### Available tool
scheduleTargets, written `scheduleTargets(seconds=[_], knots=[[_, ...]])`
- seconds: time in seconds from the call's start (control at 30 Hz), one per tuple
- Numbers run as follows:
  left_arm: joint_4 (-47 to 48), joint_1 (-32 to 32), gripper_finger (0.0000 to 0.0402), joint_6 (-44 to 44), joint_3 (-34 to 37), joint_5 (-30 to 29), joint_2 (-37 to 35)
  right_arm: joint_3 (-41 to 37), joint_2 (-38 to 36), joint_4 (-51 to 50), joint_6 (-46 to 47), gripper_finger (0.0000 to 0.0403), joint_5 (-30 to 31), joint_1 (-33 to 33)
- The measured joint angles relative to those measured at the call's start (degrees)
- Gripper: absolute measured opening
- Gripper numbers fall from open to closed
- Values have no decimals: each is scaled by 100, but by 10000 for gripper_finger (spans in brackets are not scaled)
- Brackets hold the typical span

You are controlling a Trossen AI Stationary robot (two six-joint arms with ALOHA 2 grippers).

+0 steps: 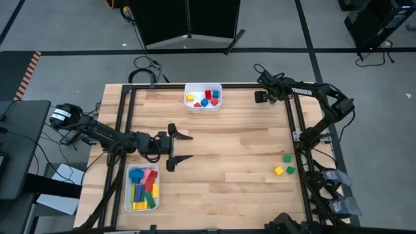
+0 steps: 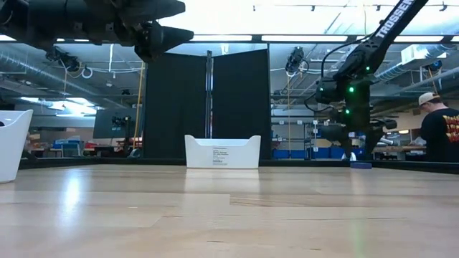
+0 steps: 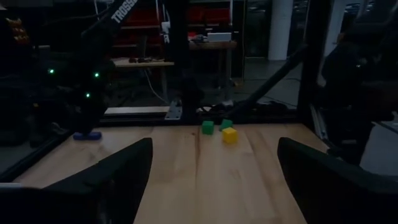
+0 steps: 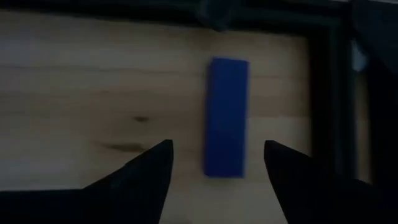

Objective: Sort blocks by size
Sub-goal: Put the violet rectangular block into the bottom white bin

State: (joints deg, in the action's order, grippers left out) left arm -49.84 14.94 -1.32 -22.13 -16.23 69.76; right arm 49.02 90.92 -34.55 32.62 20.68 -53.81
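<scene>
Fingers of my right gripper, upper right in the high view, hang spread above a blue bar; next, descend and clamp. My left gripper waits mid-frame, splayed, empty.

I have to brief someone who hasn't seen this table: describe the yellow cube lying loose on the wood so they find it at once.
Start at the wooden table and go to its right side, near the black frame rail. Three small cubes sit there in a loose cluster, apart from both white trays. The yellow cube is the only yellow one; its two neighbours are green.
</scene>
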Motion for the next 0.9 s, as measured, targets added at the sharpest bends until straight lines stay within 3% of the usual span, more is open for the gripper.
scheduleTargets(seconds=[0.17,0.6,0.9], knots=[[36,-37,353,-8,0,25,0,35,82,190,33,265,-369,-19],[56,-32,353,35,-2,195,0,299,467,-160,287,195,-52,-19],[167,-32,353,171,-2,245,0,299,465,-493,855,232,520,149]])
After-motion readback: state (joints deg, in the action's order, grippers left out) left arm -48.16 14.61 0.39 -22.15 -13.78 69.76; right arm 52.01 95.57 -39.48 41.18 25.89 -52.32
